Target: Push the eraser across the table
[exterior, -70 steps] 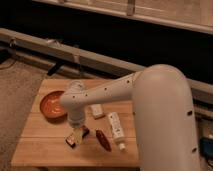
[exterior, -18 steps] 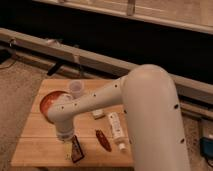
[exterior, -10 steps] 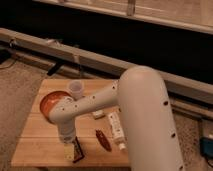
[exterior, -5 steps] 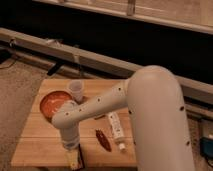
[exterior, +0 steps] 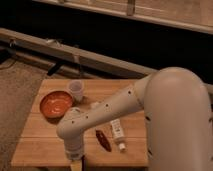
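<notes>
Gripper [exterior: 76, 165] has moved to the table's [exterior: 35, 150] near edge; jaw state cannot be told. Eraser hidden beneath it; push probably almost finished.

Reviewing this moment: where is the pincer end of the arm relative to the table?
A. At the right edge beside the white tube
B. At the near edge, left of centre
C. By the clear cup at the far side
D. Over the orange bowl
B: the pincer hangs low at the near edge of the table, well clear of the orange bowl.
</notes>
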{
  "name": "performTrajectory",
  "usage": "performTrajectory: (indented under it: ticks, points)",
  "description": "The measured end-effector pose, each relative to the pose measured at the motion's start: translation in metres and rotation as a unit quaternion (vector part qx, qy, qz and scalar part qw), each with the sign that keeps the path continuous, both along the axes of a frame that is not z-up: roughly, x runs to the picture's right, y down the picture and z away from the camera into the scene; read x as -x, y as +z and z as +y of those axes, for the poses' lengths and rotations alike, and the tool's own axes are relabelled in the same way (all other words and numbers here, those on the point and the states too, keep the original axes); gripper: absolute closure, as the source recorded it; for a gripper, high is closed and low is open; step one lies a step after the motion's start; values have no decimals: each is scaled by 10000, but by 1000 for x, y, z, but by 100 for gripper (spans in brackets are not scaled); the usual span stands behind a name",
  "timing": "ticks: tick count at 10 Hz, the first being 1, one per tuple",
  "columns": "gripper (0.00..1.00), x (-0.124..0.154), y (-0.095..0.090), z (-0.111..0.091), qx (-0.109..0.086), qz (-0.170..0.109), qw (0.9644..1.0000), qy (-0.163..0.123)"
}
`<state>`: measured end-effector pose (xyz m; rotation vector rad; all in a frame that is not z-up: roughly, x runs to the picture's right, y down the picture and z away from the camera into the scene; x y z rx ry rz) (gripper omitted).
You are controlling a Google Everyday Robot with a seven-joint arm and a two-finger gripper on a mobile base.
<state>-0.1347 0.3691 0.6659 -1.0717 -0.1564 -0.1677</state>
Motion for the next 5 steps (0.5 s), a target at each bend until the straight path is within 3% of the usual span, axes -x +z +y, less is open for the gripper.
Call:
performTrajectory:
  ticks: [3,5]
  points:
    - [20,-1,-20,23,290,-39,9995,101]
    - [20,-1,-27,27,452,-118,9986,243]
